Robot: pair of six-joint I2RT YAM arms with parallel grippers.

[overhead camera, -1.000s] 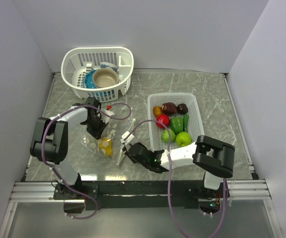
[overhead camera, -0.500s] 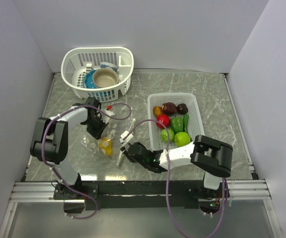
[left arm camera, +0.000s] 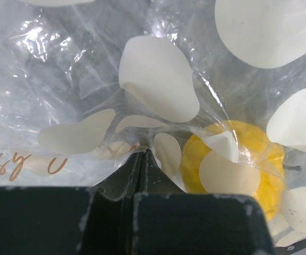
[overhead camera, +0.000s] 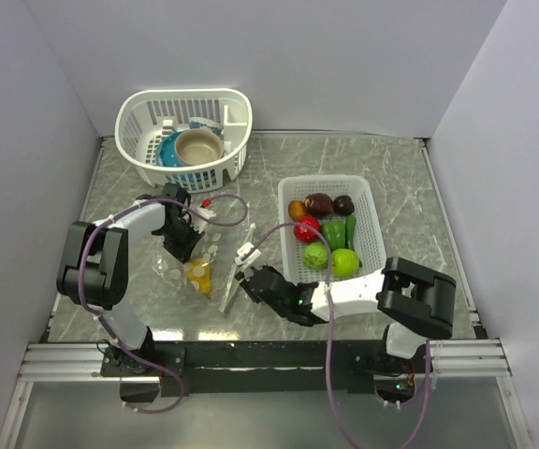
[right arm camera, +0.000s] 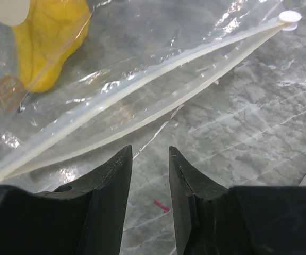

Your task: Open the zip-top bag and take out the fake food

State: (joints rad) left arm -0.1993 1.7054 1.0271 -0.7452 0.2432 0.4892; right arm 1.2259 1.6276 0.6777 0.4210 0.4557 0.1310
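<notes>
The zip-top bag (overhead camera: 213, 254), clear with white dots, lies on the marble table between the arms. One yellow piece of fake food (overhead camera: 197, 273) is still inside it. My left gripper (overhead camera: 182, 243) is shut on the bag's film (left arm camera: 158, 79), with the yellow piece (left arm camera: 232, 164) just to the right of its tips (left arm camera: 145, 155). My right gripper (right arm camera: 149, 154) is open and holds nothing, low over the table just short of the bag's parted zip strip (right arm camera: 142, 90). The yellow piece (right arm camera: 49, 37) lies beyond the strip. More fake food (overhead camera: 326, 234) lies in the white mesh tray (overhead camera: 374, 234).
A white laundry-style basket (overhead camera: 183, 95) holding bowls stands at the back left. The zip slider (right arm camera: 290, 17) sits at the strip's far right end. Grey walls close the table on the left, back and right. Purple cables loop off both arms.
My right arm's elbow has swung to the right and its jaws have opened slightly wider. The left arm and bag have stayed put.
</notes>
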